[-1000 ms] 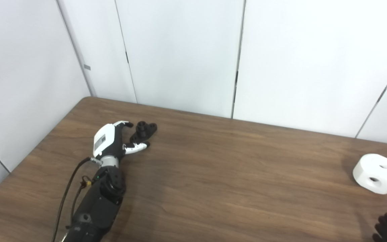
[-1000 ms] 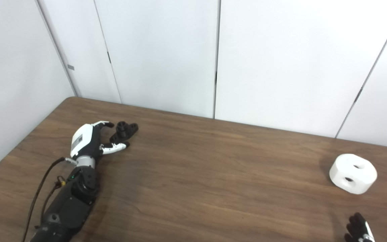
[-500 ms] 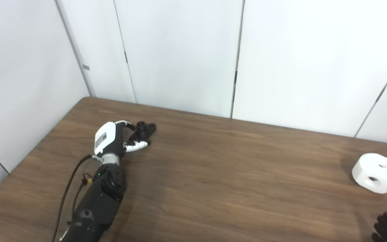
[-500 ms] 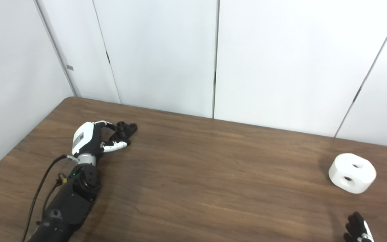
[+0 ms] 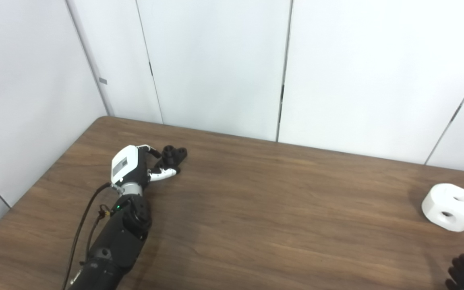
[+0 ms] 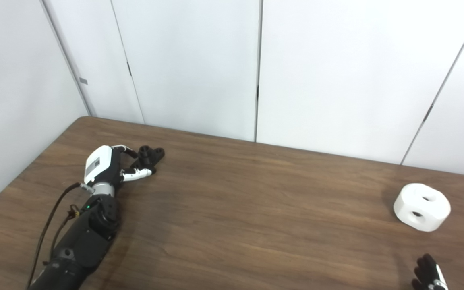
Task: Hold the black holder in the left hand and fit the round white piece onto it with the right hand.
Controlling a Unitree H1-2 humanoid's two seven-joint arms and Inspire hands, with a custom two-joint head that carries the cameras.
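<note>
We take the black holder as our landmark; it lies on the wooden table toward the far left corner. Our left hand sits on the near-left side of the holder, with fingers curled against its far side and the thumb against its near side.

Compared with one second ago, the fingers have drawn in from a wider, spread posture and now bracket the holder closely. The holder itself has hardly shifted on the table and does not appear lifted. We cannot tell from these views whether the grasp is fully closed on the part or only touching it.

The round white piece rests on the table well apart from the holder, far to its right, near the table's right edge. Its two holes are visible, one on the upper face and one on the near side. It has not moved.

Our right hand appears only as dark fingertips at the bottom right corner, on the near side of the white piece and not touching it. Its posture is cut off by the frame edge, so we cannot tell whether it is spread or closed.

We judge the task to be at its first step: securing the holder. Fitting cannot begin until the holder is firmly held and raised.
</note>
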